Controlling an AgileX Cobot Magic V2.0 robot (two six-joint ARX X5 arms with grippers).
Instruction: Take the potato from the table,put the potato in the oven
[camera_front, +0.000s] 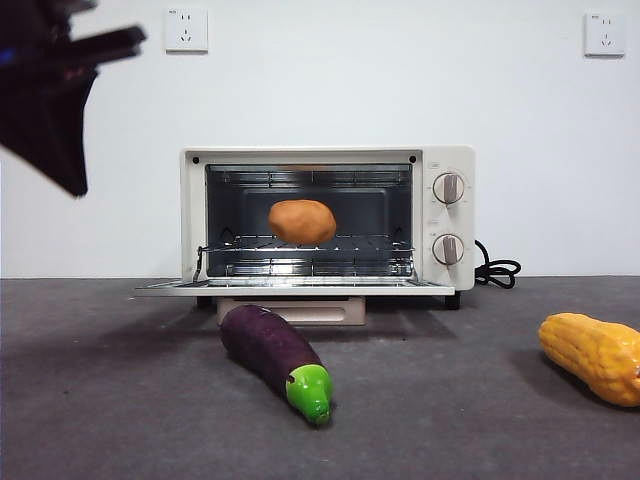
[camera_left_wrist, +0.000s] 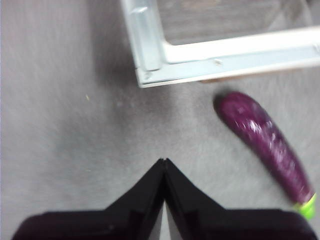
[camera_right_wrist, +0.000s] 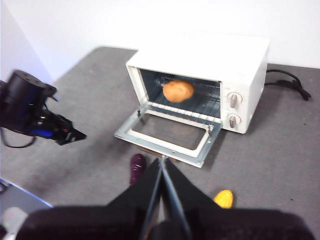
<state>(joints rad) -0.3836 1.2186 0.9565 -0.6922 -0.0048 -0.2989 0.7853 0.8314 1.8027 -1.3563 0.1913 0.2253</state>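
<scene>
The brown-orange potato (camera_front: 302, 221) lies on the wire rack inside the cream-white oven (camera_front: 448, 165), whose glass door (camera_front: 290, 287) hangs open and flat; the right wrist view also shows the potato (camera_right_wrist: 178, 91). My left gripper (camera_left_wrist: 163, 162) is shut and empty, held above the dark grey table (camera_left_wrist: 60, 125) off the door's left corner (camera_left_wrist: 150, 55). The left arm (camera_front: 55, 100) is a dark shape at the top left of the front view. My right gripper (camera_right_wrist: 163, 160) is shut and empty, high above the table in front of the oven.
A purple eggplant (camera_front: 275, 352) with a green tip lies on the table just before the open door. A bumpy yellow-orange vegetable (camera_front: 595, 357) sits at the right. The oven's black cord (camera_front: 497, 270) trails behind its right side.
</scene>
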